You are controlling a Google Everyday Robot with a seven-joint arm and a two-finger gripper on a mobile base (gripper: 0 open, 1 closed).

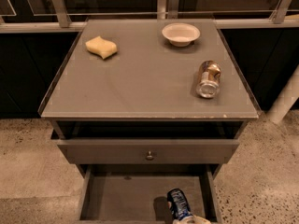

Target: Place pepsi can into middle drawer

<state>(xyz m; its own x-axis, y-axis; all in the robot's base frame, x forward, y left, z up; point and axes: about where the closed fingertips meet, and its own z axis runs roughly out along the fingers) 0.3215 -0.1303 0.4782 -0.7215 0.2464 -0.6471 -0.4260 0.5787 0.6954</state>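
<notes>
we see the dark blue pepsi can with white-silver markings (178, 203) inside the wide, shallow grey middle drawer (121, 199), which is pulled out at the bottom of the view. the can is held above the right half of the drawer's flat floor, close to the front edge, with its upper end toward the cabinet and its lower end cut off at the bottom of the frame. a dark shadow lies on the floor just left of it.

only a pale cream part of the gripper (192, 220) shows, at the very bottom edge, touching the can's lower right end. it still clasps the can.

above the open drawer is a closed grey drawer front (103, 150) with a small round knob (149, 156) at its middle. on the flat grey cabinet top (140, 87) a yellow wavy sponge (101, 47) lies at the back left and a shallow white bowl (181, 33) stands at the back right. a brown-gold and silver can (208, 79) lies on its side near the right edge, well apart from both. speckled stone floor (28, 162) surrounds the cabinet.
</notes>
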